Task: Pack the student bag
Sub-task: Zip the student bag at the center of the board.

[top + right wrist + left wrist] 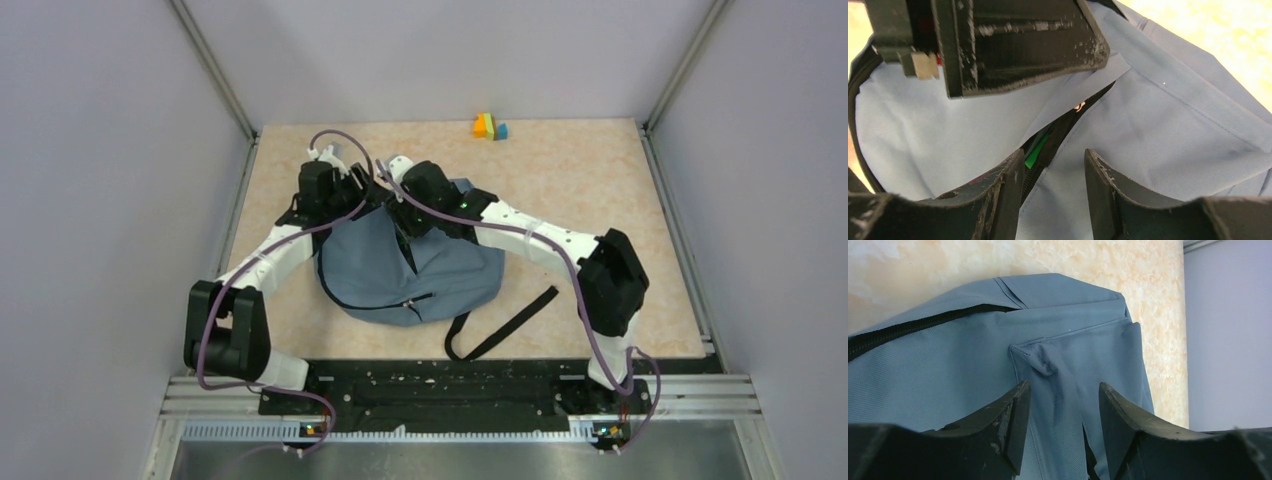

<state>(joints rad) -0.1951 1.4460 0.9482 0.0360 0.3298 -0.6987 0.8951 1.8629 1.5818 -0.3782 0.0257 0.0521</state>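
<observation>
The dusty-blue student bag (420, 275) lies flat in the middle of the table, with its black straps (510, 320) trailing toward the near right. Both grippers meet over its far top edge. My left gripper (365, 195) is open, and its jaws (1063, 387) straddle a puckered fold of the bag's fabric (1045, 362) beside the dark zipper (923, 325). My right gripper (402, 215) is open, with its jaws (1054, 156) over the edge of the unzipped opening. Something green (1035, 152) shows inside the opening. The left gripper's body (1018, 40) fills the top of the right wrist view.
A small cluster of orange, yellow and blue blocks (489, 126) sits at the far edge of the table. Grey walls and metal posts enclose the table on three sides. The arms' mounting rail (430, 395) runs along the near edge.
</observation>
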